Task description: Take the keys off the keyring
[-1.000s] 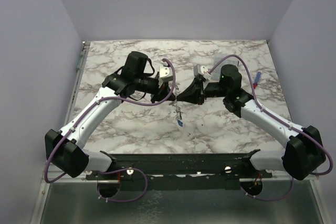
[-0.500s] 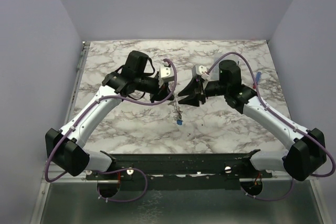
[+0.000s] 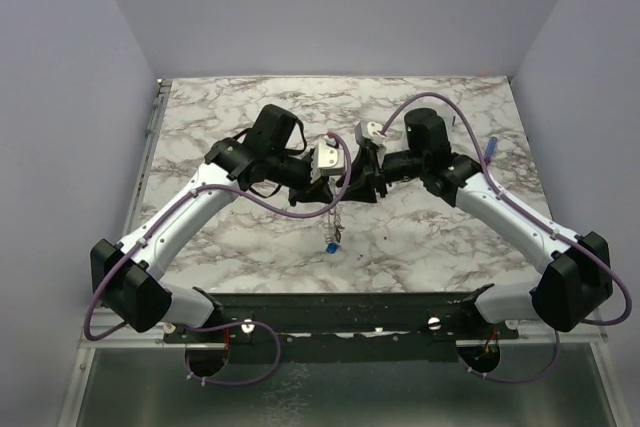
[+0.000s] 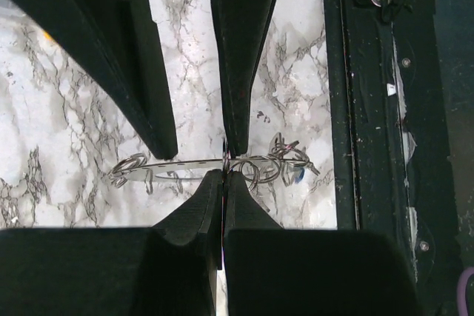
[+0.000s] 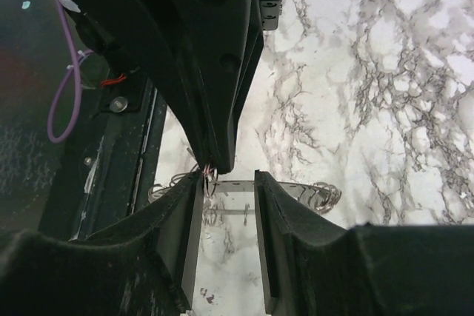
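left gripper [image 4: 223, 175]: jaws pressed together on the keyring [image 4: 178, 166], pinching its thin band near mid-length. keyring: seen edge-on from the left wrist, its long axis running left to right across that view, held over the middle of the marble table [image 3: 420, 247]. keys [image 4: 287, 168]: bunched at the end that points toward the table's near edge, one head blue. right gripper [image 5: 226, 177]: jaws spread, tips at the keyring's edge, one just beside the left gripper's pinch.

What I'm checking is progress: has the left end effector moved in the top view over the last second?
Yes. The left end effector shifted nearer the black base rail.
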Tool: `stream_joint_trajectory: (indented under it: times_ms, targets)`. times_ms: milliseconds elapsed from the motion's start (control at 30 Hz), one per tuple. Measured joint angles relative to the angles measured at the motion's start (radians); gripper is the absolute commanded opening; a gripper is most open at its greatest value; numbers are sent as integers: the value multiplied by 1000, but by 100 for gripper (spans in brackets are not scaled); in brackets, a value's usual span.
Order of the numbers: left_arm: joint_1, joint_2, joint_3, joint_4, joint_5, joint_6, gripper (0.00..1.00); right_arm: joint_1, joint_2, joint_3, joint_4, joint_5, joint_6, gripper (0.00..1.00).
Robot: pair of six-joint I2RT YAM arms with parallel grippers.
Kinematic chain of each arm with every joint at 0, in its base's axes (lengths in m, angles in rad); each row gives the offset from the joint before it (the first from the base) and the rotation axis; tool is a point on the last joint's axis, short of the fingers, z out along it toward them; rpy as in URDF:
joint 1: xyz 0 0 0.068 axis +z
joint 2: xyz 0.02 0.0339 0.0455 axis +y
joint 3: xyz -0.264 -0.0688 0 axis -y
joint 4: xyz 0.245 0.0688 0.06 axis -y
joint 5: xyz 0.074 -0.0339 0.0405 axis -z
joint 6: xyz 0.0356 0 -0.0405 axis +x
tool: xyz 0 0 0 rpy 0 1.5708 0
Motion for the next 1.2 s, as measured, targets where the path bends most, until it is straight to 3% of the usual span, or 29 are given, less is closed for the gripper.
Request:
stream_joint_trajectory:
  times_ms: [267,533,633,767,867,900,1200]
  targets:
    - [-32,25,28,-10,-35,19,0,16,16,43,-69,1,-11,34]
    - [-33,37,44,-14,-45,19,0,26,17,55,-126,23,-61,19]
    - [-34,37,44,-14,-46,19,0,27,17,55,-143,31,-77,2]
    - [-34,38,44,-17,-46,19,0,28,17,55,-151,40,-92,0]
    - [-33,39,44,-18,-47,16,30,29,16,55,-153,50,-94,0]
    - [-29,39,44,-16,-47,11,34,29,14,55,-150,55,-90,0]
    - [79,-8,-21,72,5,-92,37,29,-42,-27,29,109,54,1]
